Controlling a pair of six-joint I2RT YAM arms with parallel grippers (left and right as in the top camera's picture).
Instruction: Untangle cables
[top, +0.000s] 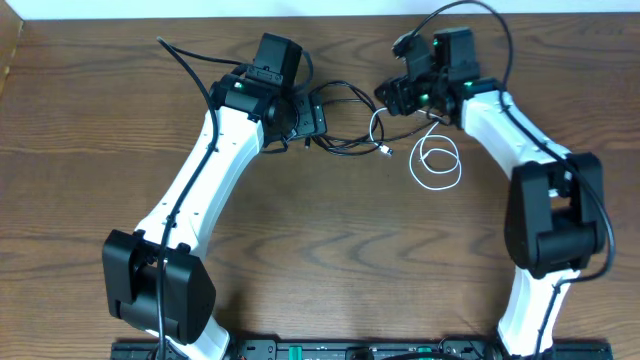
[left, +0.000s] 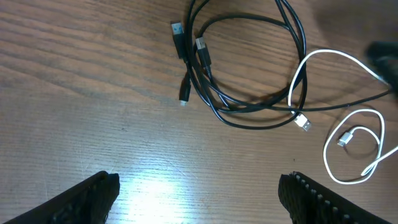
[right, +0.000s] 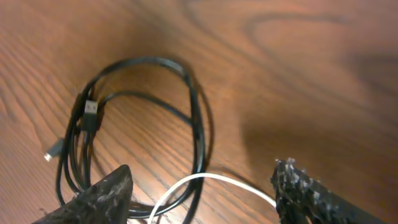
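Found black cables and white cable looped near the bench's far edge between released, empty left gripper and right gripper; judged them light, limp, best pinched beside a plug.

- Right wrist view: the whole picture is soft. The right gripper's fingers are cut off by the near edge. The white cable runs out of view between them. One finger hides the near part of the black cables.
- Left wrist view: the near edge cuts the left gripper's fingers. The far edge cuts the black loops and the right edge cuts the white cable. A dark blur at the right cannot be identified.
- Overhead: the left gripper covers the black cables' left end. The plugs are too small to tell apart.
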